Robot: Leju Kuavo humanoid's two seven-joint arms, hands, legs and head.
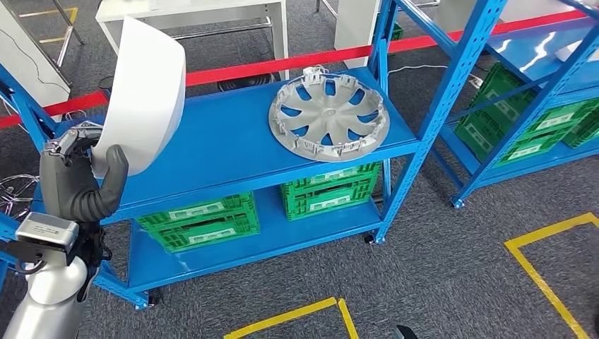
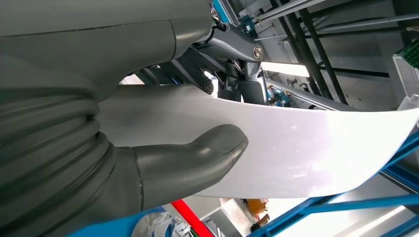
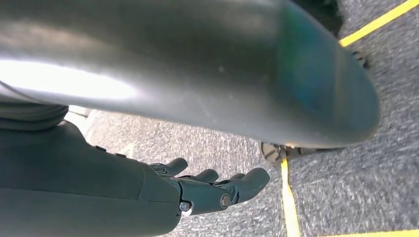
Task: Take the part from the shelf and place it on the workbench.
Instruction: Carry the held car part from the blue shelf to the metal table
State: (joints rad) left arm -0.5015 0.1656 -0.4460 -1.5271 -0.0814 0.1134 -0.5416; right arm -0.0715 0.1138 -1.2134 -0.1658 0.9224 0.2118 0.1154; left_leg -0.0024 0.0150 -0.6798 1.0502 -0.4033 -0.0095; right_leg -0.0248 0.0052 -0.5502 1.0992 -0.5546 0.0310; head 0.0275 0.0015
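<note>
Left hand: the left hand [image 1: 79, 173] gripped the white curved panel [image 1: 145, 92] at its lower edge, thumb [image 2: 197, 155] pressed across the near face, darker fingers [image 2: 232, 74] behind the far face.
Part: the panel stood nearly upright, lifted clear of the top shelf [image 1: 226, 141] of the blue rack [image 1: 395, 152], out over the shelf's left end.
Right hand: the right hand [image 3: 197, 190] hung low over grey carpet [image 3: 346, 163] beside a yellow floor line [image 3: 289, 202]; fingers loosely extended, a little apart, nothing in them.
Shelf: a silver wheel cover [image 1: 329, 114] lay flat on the right part of the top shelf, well apart from the panel.
Lower shelf: two stacks of green crates [image 1: 200, 221] sat side by side beneath.
Background: a red barrier strip [image 1: 282, 65] ran behind the rack; a second blue rack [image 1: 537, 92] with green crates stood to the right.
</note>
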